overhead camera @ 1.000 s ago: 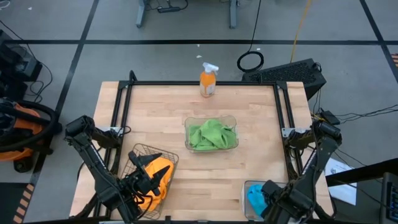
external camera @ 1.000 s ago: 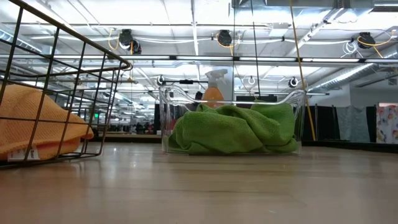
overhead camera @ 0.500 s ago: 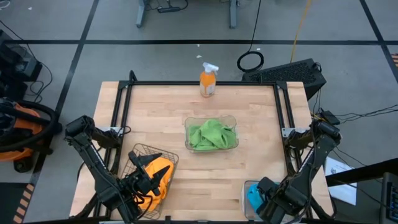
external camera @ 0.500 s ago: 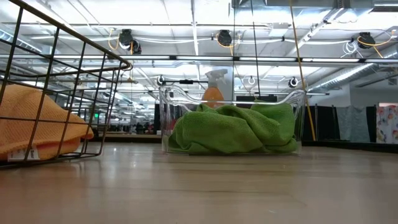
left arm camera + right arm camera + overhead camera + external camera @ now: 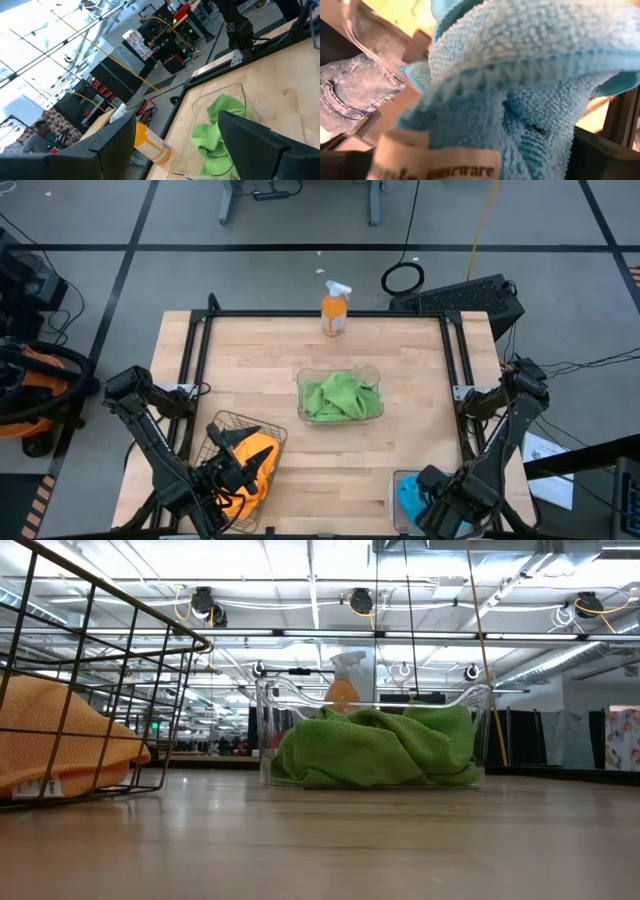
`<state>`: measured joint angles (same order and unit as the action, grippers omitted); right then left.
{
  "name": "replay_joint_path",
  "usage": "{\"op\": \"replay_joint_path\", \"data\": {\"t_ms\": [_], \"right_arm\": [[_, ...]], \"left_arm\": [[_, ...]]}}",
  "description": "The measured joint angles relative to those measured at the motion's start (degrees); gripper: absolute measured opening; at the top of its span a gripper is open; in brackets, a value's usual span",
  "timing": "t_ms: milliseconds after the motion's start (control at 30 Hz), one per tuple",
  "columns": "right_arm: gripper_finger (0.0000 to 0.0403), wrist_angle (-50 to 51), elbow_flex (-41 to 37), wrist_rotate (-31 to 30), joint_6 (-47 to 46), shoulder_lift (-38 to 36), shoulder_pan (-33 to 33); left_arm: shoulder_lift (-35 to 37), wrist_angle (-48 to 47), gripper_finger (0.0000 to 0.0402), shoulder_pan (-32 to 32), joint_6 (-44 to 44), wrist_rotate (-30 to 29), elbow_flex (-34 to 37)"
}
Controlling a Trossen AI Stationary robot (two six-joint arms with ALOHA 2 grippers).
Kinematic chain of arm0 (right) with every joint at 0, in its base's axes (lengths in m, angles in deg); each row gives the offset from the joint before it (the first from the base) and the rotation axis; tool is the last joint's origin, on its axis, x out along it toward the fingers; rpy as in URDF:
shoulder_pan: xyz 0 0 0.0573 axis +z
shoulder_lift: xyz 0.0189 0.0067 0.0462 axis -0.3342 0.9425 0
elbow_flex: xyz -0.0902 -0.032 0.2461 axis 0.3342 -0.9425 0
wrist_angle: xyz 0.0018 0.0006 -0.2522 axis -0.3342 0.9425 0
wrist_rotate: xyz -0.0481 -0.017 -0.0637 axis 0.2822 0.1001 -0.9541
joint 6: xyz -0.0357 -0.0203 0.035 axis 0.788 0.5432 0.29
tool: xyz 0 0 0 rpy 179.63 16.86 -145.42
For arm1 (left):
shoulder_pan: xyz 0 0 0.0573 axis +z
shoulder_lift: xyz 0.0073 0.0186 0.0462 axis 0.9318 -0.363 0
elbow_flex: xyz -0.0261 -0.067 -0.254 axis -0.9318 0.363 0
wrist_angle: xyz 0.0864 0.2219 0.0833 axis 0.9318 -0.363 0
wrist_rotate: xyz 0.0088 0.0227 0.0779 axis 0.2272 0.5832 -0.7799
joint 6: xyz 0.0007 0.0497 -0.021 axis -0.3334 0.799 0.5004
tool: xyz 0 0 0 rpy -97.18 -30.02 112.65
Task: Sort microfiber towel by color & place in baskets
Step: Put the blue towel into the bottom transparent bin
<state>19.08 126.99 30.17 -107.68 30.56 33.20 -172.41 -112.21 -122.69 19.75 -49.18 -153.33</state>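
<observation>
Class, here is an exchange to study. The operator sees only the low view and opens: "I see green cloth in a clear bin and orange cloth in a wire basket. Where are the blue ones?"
Observer: The blue towel lies in a clear basket at the table's near right corner.
Operator: Where are the arms?
Observer: The right gripper is at that blue towel; its wrist view is filled with blue cloth.
Operator: And the left?
Observer: The left gripper is open over the wire basket holding orange towels.
</observation>
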Motion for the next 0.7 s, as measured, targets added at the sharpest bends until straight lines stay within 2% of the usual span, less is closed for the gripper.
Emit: {"op": "replay_joint_path", "data": {"t_ms": [200, 333, 567, 700], "right_arm": [[0.0314, 1.2, -0.1, -5.6, 7.8, 2.5, -1.9], [0.0314, 1.3, -0.1, -4.8, 11.6, 5.3, -2.6], [0.0314, 1.0, -0.1, 1.9, 10.3, 7.8, -0.9], [0.0314, 4.5, -0.1, 0.6, 9.3, 7.4, -0.1]], "left_arm": [[0.0, 0.0, 0.0288, 0.0, 0.0, -0.2, 0.0], [0.0, 0.0, 0.0288, 0.0, 0.0, -0.2, 0.0], [0.0, 0.0, 0.0288, 0.0, -0.1, -0.3, 0.0], [0.0, 0.0, 0.0288, 0.0, -0.1, -0.8, 0.0]]}}
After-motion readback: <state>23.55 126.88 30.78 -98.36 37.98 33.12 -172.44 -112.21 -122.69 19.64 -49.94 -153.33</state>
